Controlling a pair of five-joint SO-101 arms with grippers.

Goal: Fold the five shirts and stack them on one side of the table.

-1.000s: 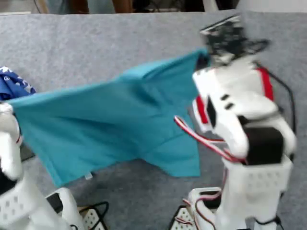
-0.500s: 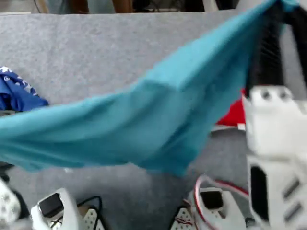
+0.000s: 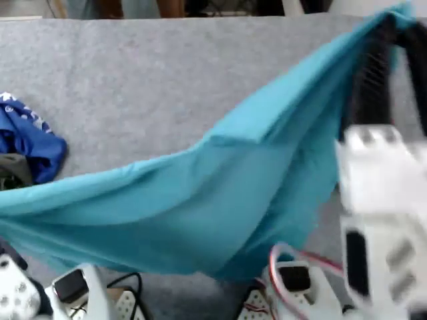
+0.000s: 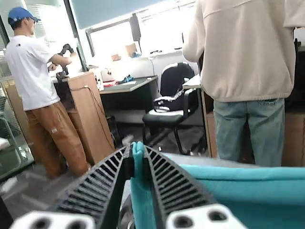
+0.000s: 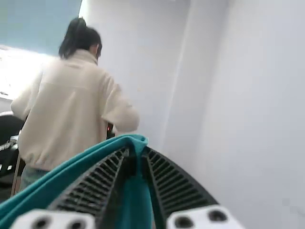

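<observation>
A teal shirt (image 3: 220,200) hangs stretched in the air across the grey table (image 3: 133,73), sagging in the middle. My right gripper (image 5: 135,151) is shut on its edge, raised high at the table's right side (image 3: 393,17). My left gripper (image 4: 137,149) is shut on the other end of the teal shirt (image 4: 228,191), raised high at the table's left side. A crumpled blue shirt with white marks (image 3: 27,137) lies at the left edge of the table.
The right arm's white body (image 3: 383,200) stands at the front right. Arm bases with cables (image 3: 287,280) sit along the front edge. The far half of the table is bare grey cloth.
The right gripper has risen and swung to the far right with the teal shirt's corner. The shirt has risen higher and still hangs stretched between both grippers.
</observation>
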